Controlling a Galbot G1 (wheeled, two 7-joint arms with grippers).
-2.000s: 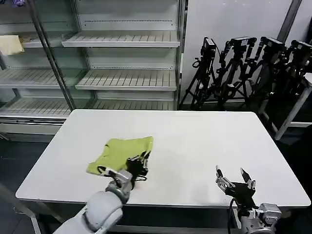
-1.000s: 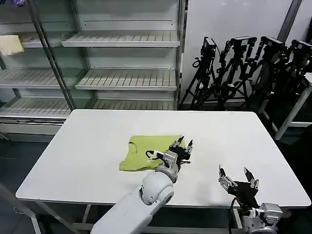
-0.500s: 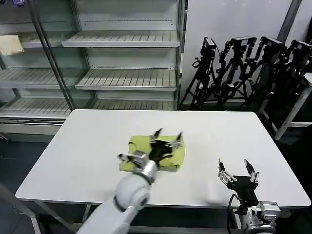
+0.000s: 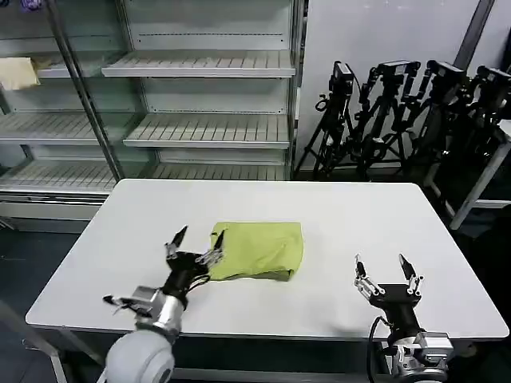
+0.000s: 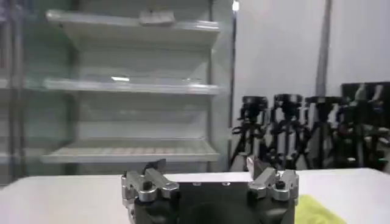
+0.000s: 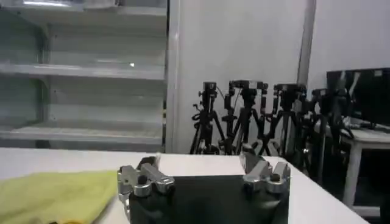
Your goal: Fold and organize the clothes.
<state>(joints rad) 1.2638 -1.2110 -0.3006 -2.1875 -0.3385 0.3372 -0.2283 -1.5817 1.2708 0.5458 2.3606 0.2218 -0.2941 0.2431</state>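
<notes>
- The lime T-shirt (image 4: 259,250) lies folded into a compact rectangle near the middle of the white worktop (image 4: 359,215), a little toward my left, flat on the surface
- My left gripper (image 4: 193,246) hovers just left of the shirt's left edge, fingers spread wide and holding nothing; the right-hand fingertip sits well above the level of the cloth, and does not touch it
- From my left wrist the gripper (image 5: 210,176) shows its two fingers well apart, with a corner of the T-shirt (image 5: 314,210) beside it
- My right gripper (image 4: 388,274) waits at the near right edge of the worktop, well apart from the shirt, fingers wide and empty
- From my right wrist that gripper (image 6: 204,173) is likewise spread, and the T-shirt (image 6: 58,192) lies off to its side on the worktop
- Empty shelves (image 4: 207,128) stand beyond the far edge, and black tripods (image 4: 399,120) cluster at the far right
</notes>
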